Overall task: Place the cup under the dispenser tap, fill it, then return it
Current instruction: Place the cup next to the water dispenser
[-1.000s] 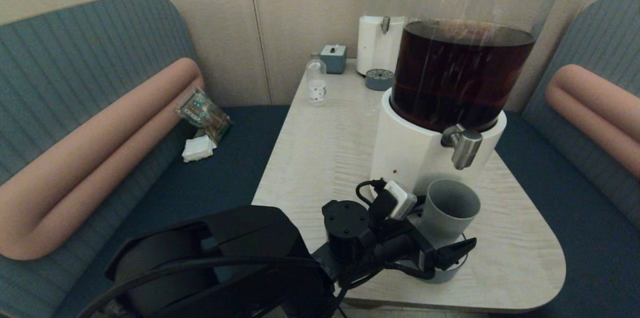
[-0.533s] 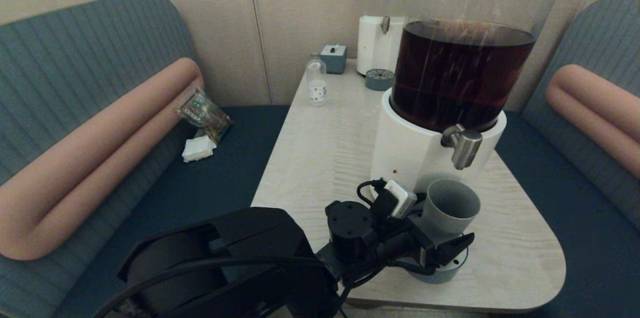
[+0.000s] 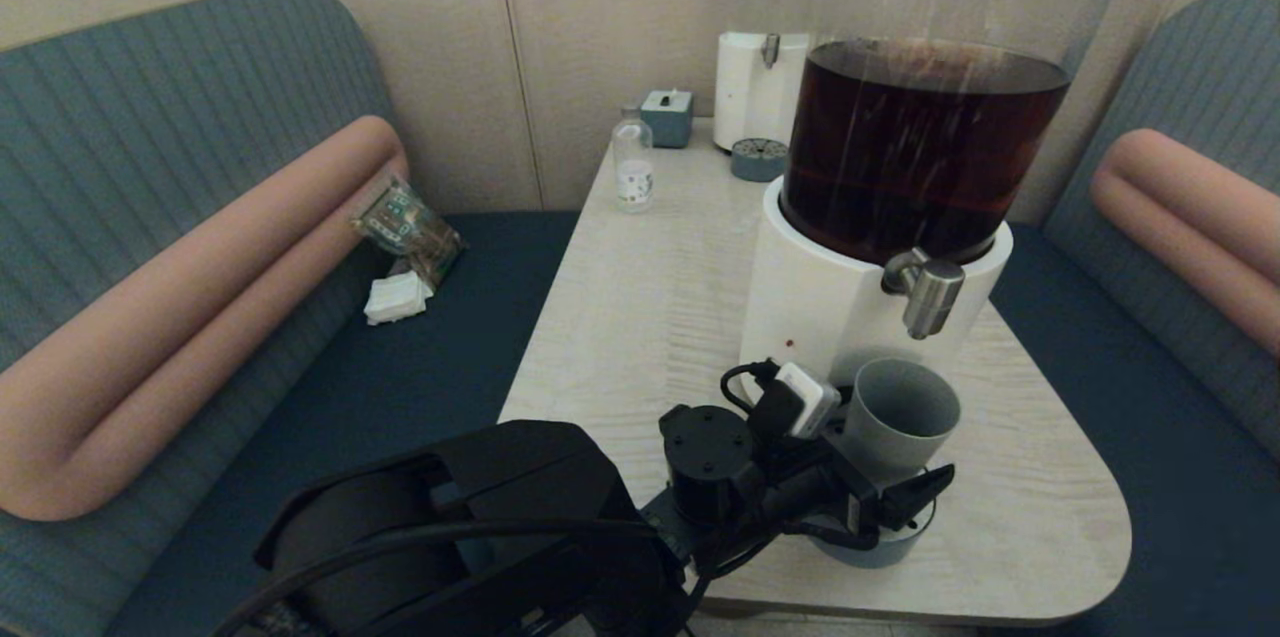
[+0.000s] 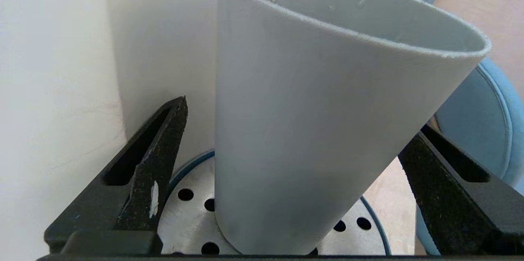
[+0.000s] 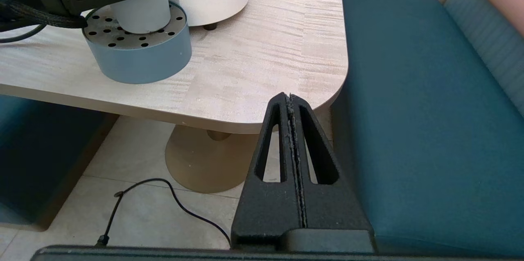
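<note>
The grey-blue cup (image 3: 895,412) (image 4: 311,121) stands upright on the round perforated drip tray (image 3: 885,549) (image 4: 192,207), directly below the steel dispenser tap (image 3: 928,292). The tap belongs to the white-based dispenser (image 3: 850,307), which holds dark brown liquid. My left gripper (image 3: 885,455) (image 4: 303,113) is open, one finger on each side of the cup's lower half. A gap shows beside one finger (image 4: 159,150). Small droplets cling to the cup's inner wall, and no liquid shows inside it. My right gripper (image 5: 290,97) is shut on nothing, parked low beside the table's near right corner.
A smaller clear-tank dispenser (image 3: 765,47), a second drip tray (image 3: 758,159), a small clear bottle (image 3: 632,167) and a small blue box (image 3: 667,117) stand at the back of the table (image 3: 640,317). Blue benches flank it. A cable (image 5: 163,195) lies on the floor.
My left arm's bulk has shifted a little to the right and forward. The cup has stayed where it was under the tap.
</note>
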Robot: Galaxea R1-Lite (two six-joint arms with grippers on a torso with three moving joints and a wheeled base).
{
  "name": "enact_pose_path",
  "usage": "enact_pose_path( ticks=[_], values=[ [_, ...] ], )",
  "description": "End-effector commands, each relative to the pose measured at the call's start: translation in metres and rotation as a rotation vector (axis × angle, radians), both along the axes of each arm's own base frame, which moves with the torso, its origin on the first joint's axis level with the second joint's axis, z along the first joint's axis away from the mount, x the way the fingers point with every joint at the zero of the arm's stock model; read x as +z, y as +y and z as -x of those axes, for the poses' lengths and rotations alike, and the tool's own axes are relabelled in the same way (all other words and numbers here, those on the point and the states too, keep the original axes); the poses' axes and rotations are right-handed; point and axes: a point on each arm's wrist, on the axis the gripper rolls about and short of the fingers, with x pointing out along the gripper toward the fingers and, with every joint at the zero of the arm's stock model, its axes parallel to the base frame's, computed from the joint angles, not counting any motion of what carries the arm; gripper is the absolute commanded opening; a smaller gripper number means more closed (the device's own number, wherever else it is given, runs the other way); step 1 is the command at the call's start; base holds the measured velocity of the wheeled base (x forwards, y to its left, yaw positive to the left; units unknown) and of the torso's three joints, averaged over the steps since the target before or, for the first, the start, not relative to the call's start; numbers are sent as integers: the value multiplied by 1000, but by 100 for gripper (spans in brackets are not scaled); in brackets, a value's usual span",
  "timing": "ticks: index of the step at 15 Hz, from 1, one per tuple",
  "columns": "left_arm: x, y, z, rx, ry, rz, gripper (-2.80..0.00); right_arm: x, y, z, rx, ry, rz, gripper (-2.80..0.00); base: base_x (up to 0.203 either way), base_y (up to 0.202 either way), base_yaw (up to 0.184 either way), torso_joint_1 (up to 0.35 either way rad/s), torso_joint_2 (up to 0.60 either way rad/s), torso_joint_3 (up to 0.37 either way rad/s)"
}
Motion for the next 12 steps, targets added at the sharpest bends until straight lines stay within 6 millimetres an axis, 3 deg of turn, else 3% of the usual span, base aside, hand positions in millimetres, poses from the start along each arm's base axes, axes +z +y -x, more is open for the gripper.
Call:
enact_pose_path(
  ticks=[1,5,6,12],
  values=[
    [1,0,0,0,-5,10,0,0,0,0,-1,1,1,-280,0,0,0,0,0,0],
    [2,0,-1,13,-6,12,0,0,0,0,-1,0,1,-280,0,0,0,0,0,0],
    [2,0,-1,13,-5,13,-280,0,0,0,2,1,1,-280,0,0,0,0,0,0],
    [8,-2,-2,16,-15,34,-280,0,0,0,-1,0,1,-280,0,0,0,0,0,0]
  ],
)
